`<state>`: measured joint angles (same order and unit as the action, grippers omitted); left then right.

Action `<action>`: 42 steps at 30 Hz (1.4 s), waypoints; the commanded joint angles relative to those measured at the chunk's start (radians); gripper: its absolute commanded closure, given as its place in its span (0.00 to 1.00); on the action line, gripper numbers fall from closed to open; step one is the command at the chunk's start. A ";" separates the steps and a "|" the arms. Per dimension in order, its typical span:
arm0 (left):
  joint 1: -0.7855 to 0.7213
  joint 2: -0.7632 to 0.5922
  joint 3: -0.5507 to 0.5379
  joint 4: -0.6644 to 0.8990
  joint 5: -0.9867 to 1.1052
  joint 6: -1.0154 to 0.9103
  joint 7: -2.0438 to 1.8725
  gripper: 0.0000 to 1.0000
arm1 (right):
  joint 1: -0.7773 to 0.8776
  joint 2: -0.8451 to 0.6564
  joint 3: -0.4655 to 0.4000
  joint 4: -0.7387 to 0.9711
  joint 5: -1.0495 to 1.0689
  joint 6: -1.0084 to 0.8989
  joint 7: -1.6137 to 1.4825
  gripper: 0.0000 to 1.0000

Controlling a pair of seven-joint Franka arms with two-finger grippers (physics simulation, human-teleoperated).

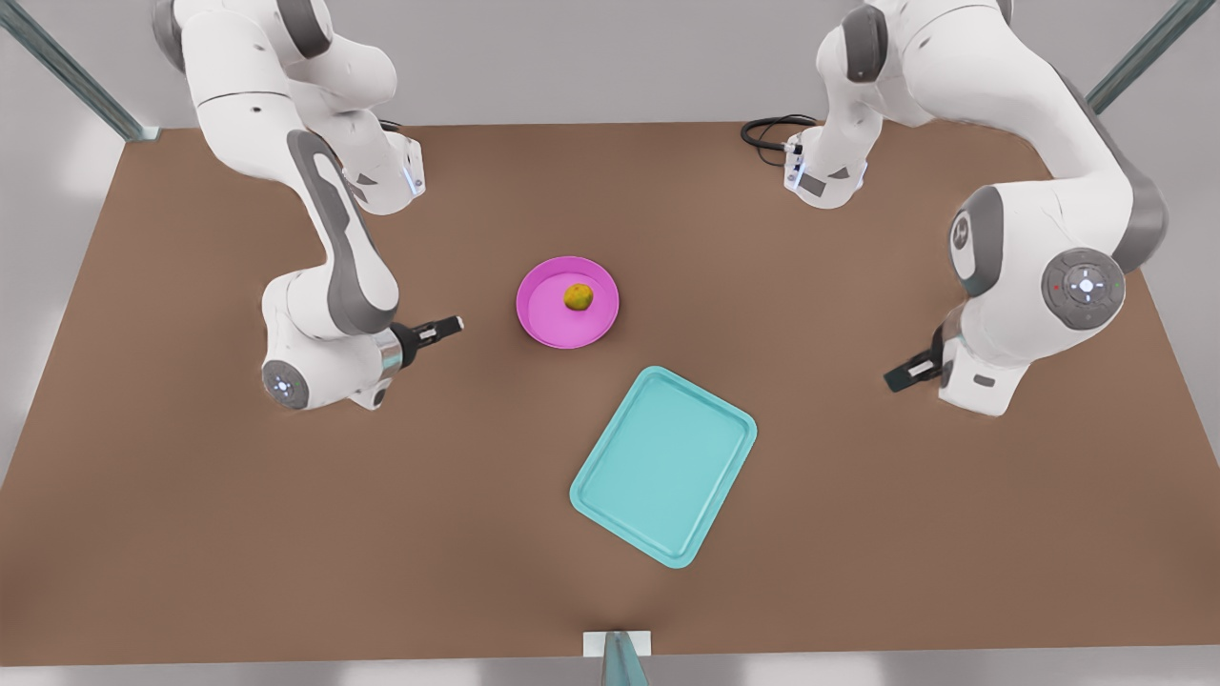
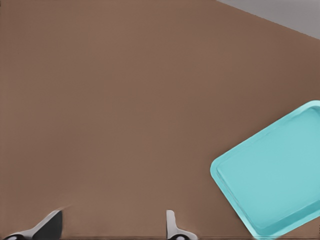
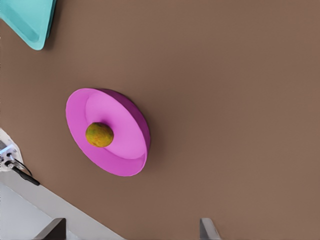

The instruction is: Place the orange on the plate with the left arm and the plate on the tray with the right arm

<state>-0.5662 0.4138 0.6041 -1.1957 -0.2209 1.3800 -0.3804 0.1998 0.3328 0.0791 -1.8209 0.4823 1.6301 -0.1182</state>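
Brown tabletop, grey wall behind; orange on plate, tray near; left gripper, right gripper flank, fingers spread.

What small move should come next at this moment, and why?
Probably the right gripper, open and empty at the front view's left, should move toward the near rim of the plate to grasp it. The orange already sits on the plate, while the plate rests on the table, apart from the tray. The left gripper, open, waits at the front view's right.
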 commanded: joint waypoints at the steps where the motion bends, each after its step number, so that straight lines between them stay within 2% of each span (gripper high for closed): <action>1: 0.460 -0.101 -0.625 -0.010 0.283 -0.177 0.371 0.00 | 0.062 -0.014 0.010 -0.090 0.078 0.402 -0.006 0.00; 2: 0.494 -0.182 -0.681 -0.128 0.315 -0.056 0.374 0.00 | 0.105 -0.015 0.011 -0.126 0.114 0.476 -0.006 0.00; 3: 0.467 -0.237 -0.598 -0.211 0.223 0.025 0.368 0.00 | 0.153 -0.011 0.011 -0.141 0.133 0.530 -0.006 0.00; 6: 0.480 -0.182 -0.587 -0.151 0.215 -0.006 0.379 0.00 | 0.176 -0.046 0.015 -0.278 0.134 0.689 -0.133 0.00; 8: 0.480 -0.153 -0.584 -0.150 0.213 -0.007 0.379 0.00 | 0.130 -0.063 0.015 -0.345 0.134 0.688 -0.302 0.00; 10: 0.479 -0.147 -0.586 -0.148 0.215 -0.007 0.374 0.00 | 0.130 -0.074 0.016 -0.367 0.136 0.686 -0.321 0.00; 12: 0.479 -0.144 -0.586 -0.148 0.215 -0.009 0.374 0.00 | 0.142 -0.052 0.021 -0.376 0.139 0.674 -0.322 0.00; 16: 0.480 -0.144 -0.584 -0.151 0.216 -0.010 0.383 0.00 | 0.145 -0.015 0.082 -0.385 0.139 0.677 -0.324 0.00; 22: 0.479 -0.145 -0.584 -0.150 0.219 -0.030 0.382 0.00 | 0.216 0.045 0.082 -0.385 0.139 0.717 -0.322 0.00; 34: 0.480 -0.145 -0.584 -0.151 0.219 -0.030 0.382 0.00 | 0.247 0.104 0.082 -0.382 0.139 0.728 -0.321 0.00; 35: 0.480 -0.144 -0.584 -0.153 0.219 -0.030 0.382 0.00 | 0.247 0.106 0.082 -0.382 0.139 0.728 -0.321 0.08; 37: 0.480 -0.144 -0.584 -0.151 0.218 -0.030 0.382 0.00 | 0.247 0.112 0.082 -0.382 0.139 0.725 -0.324 0.32; 38: 0.480 -0.144 -0.584 -0.150 0.219 -0.029 0.382 0.00 | 0.247 0.112 0.082 -0.379 0.139 0.725 -0.324 0.39; 42: 0.482 -0.142 -0.584 -0.150 0.218 -0.024 0.382 0.00 | 0.237 0.114 0.082 -0.377 0.139 0.717 -0.363 0.56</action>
<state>-0.0844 0.2741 0.0200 -1.3458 -0.0029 1.3536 -0.0363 0.4396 0.4467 0.1609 -2.1987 0.6212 2.3489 -0.4004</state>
